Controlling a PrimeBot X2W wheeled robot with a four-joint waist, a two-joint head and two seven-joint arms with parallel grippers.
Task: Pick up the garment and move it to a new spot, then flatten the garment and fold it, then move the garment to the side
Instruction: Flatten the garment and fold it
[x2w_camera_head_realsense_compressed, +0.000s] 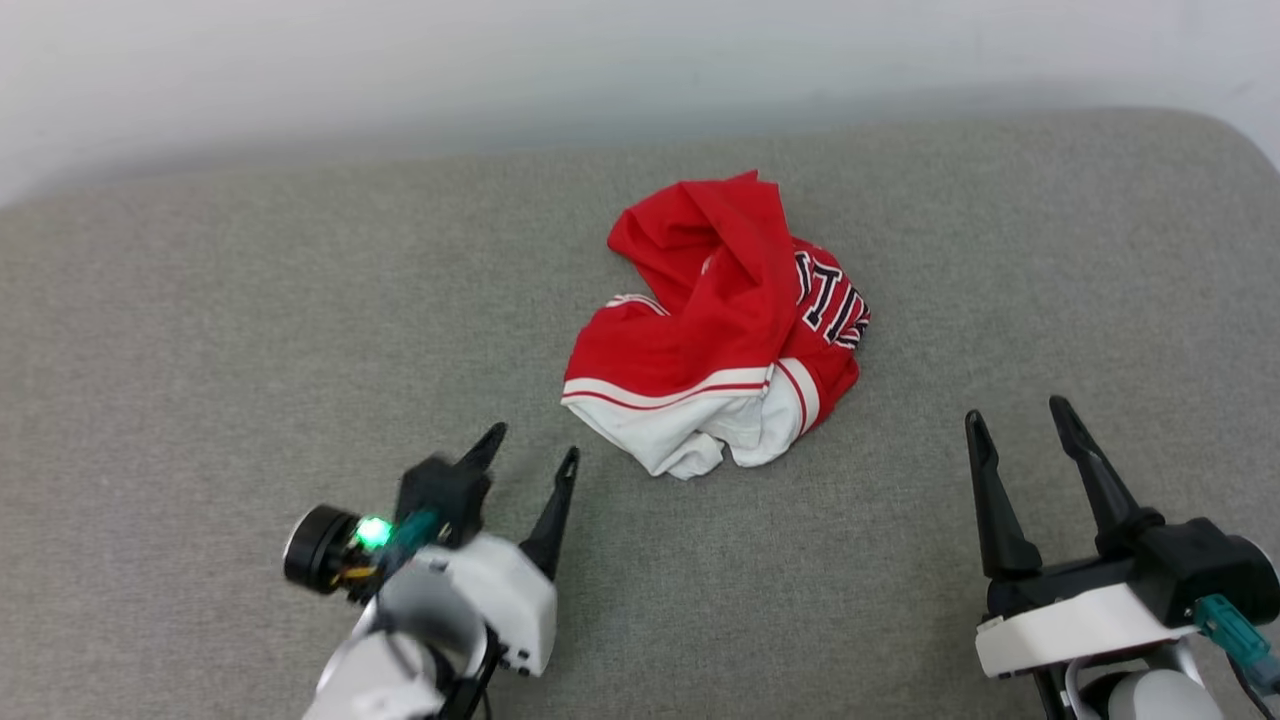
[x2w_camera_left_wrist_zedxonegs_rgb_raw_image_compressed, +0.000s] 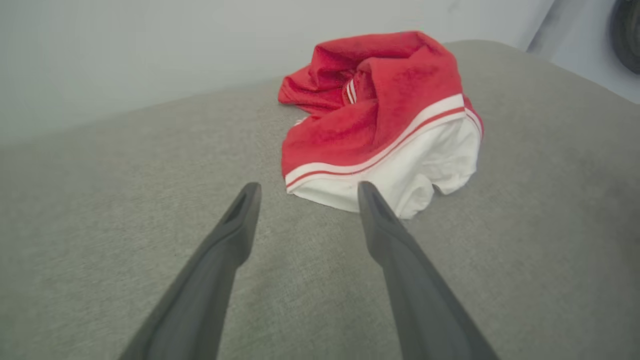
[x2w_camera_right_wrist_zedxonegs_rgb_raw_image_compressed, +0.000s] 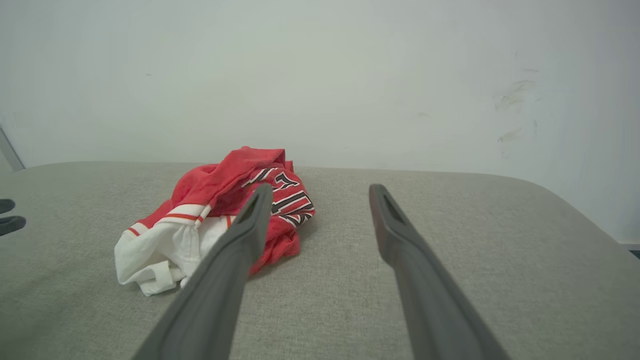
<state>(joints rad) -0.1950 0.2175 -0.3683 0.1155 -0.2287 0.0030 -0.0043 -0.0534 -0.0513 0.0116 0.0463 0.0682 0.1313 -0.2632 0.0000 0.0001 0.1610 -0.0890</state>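
A wide counter (x2w_camera_head_realsense_compressed: 200, 330) covered in grey woven fabric is seen, its far corners rounded. A plain pale wall (x2w_camera_head_realsense_compressed: 500, 70) is set right behind it, and a soft shadow is cast along the counter's far edge. The fabric is lit evenly by diffuse light. In the right wrist view, faint dark scuff marks (x2w_camera_right_wrist_zedxonegs_rgb_raw_image_compressed: 512, 107) are seen on the wall. In the left wrist view, a dark round shape (x2w_camera_left_wrist_zedxonegs_rgb_raw_image_compressed: 628, 35) is cut off at the upper right corner.
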